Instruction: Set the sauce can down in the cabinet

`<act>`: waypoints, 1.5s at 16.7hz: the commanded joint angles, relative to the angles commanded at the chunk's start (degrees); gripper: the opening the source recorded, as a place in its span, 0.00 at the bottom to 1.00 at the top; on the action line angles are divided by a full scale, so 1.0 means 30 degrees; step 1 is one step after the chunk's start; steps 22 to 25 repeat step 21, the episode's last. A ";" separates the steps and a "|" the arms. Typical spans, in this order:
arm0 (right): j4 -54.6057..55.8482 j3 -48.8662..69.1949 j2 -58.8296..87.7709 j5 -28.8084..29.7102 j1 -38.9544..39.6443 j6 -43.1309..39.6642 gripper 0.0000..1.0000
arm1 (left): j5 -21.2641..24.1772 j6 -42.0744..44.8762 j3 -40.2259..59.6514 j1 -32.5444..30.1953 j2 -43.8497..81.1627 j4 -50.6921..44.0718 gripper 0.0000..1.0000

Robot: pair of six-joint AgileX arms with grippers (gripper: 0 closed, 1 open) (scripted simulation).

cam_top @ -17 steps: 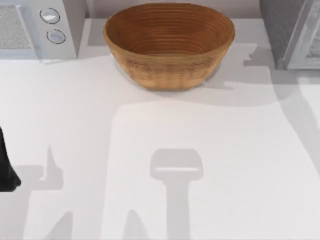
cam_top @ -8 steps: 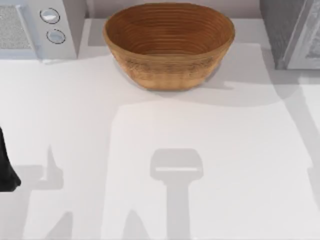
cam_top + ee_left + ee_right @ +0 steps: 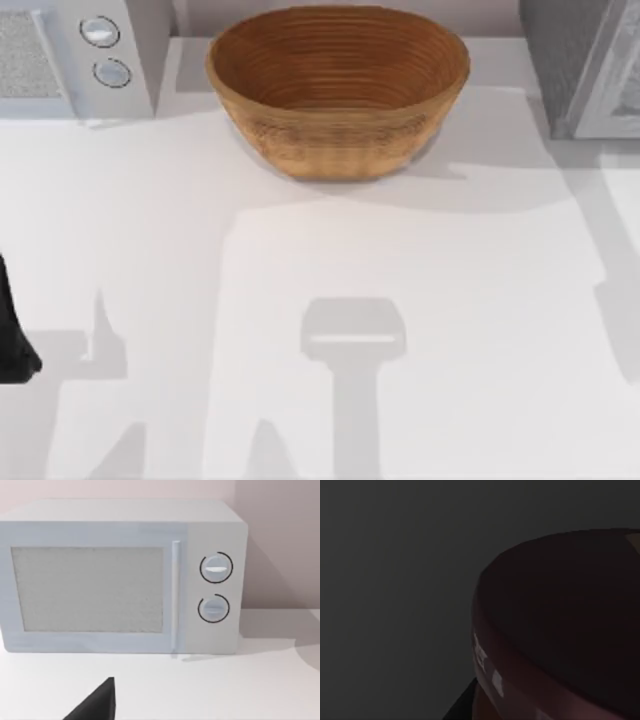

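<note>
Noted a shift of shadow along the right edge of the tabletop against the earlier top views, with the shadow now reaching further in from that edge. Found the basket at the middle of the far edge and the microwave at the far left corner, both unmoved.

Found the left arm parked at the left edge. Cannot tell the grip of the left gripper, seen as a dark wedge facing the microwave.

Right wrist view dim. Made out the sauce can there, its dark maroon lid close under the camera against a dark surround. Cannot tell the state of the right gripper.

Judged from that surround: can probably carried inside or at the mouth of the cabinet at the far right corner, placement step in hand, release not yet confirmed.

Next move calls for lowering until the base seats flat, then opening and backing straight out without clipping the lid.
</note>
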 joint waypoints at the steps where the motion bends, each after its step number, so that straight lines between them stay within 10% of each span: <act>1: 0.0000 0.0000 0.0000 0.0000 0.0000 0.0000 0.00 | 0.0000 0.0000 0.0000 0.0000 0.0000 0.0000 1.00; 15: 0.0000 0.0000 0.0000 0.0000 0.0000 0.0000 0.98 | 0.0000 0.0000 0.0000 0.0000 0.0000 0.0000 1.00; 25: 0.0000 0.0000 0.0000 0.0000 0.0000 0.0000 1.00 | 0.0000 0.0000 0.0000 0.0000 0.0000 0.0000 1.00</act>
